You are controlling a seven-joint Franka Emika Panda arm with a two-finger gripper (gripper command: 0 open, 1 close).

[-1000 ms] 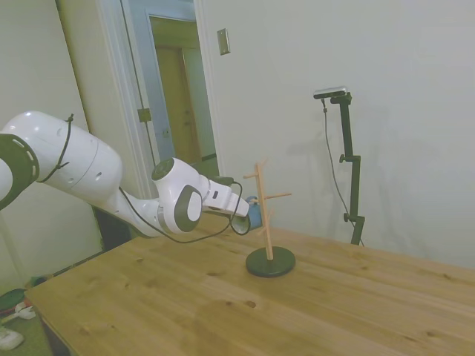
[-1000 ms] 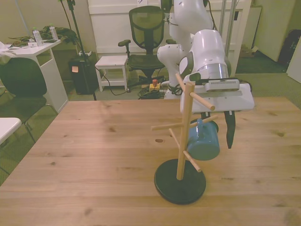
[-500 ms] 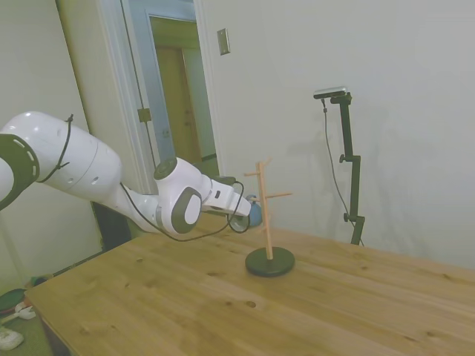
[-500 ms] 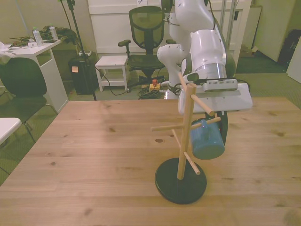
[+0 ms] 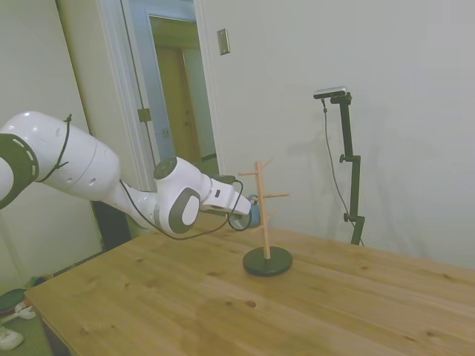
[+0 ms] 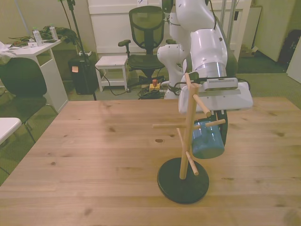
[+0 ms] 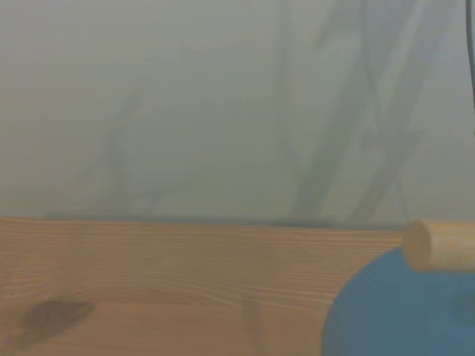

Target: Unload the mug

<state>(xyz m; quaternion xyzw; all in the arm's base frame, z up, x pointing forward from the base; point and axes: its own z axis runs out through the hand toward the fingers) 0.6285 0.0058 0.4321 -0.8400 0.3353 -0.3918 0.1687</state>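
Observation:
The dusty-blue mug hangs by its handle on a middle peg of the wooden peg stand, on the front view's right side of the post. My gripper reaches in from behind and is shut on the mug. One dark finger shows beside it; the other is hidden behind the mug. In the side view the mug sits between the gripper and the stand. The wrist view shows the mug's blue side under a peg end.
The stand's round black base rests on the wooden table, near its front edge. Behind the table are an office chair, a white stool and a white desk. A wall stands close behind the stand in the side view.
The gripper shut on the mug. The stand and its base slid a little toward the front view's right.

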